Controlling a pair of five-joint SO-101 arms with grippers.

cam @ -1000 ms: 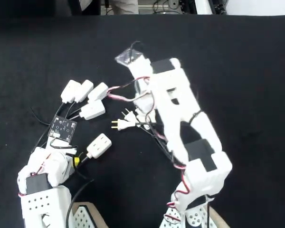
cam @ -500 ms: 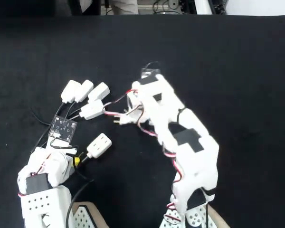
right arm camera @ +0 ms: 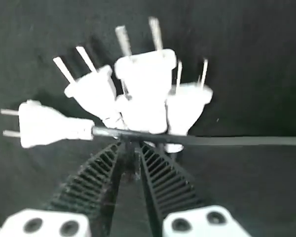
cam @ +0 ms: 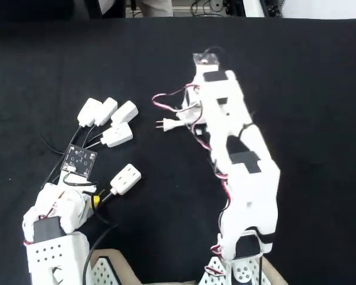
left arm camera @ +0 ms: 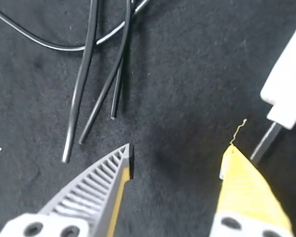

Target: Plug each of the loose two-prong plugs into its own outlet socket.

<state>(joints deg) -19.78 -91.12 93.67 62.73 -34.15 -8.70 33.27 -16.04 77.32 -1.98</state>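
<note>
- We see the right gripper (right arm camera: 131, 150) clamped on the black cord (right arm camera: 222, 140) at a bunch of plugs (right arm camera: 140, 86).
- Our left gripper (left arm camera: 176, 157) gapes wide, empty, beside a socket (left arm camera: 288, 84).

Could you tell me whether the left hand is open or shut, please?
Open: the left hand has its fingers apart, nothing between them.

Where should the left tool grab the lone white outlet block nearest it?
Probably across the two long sides of the white outlet block, near its cord end, coming from where the open left tool sits: it lies flat, and its black cord trails toward that arm.
</note>
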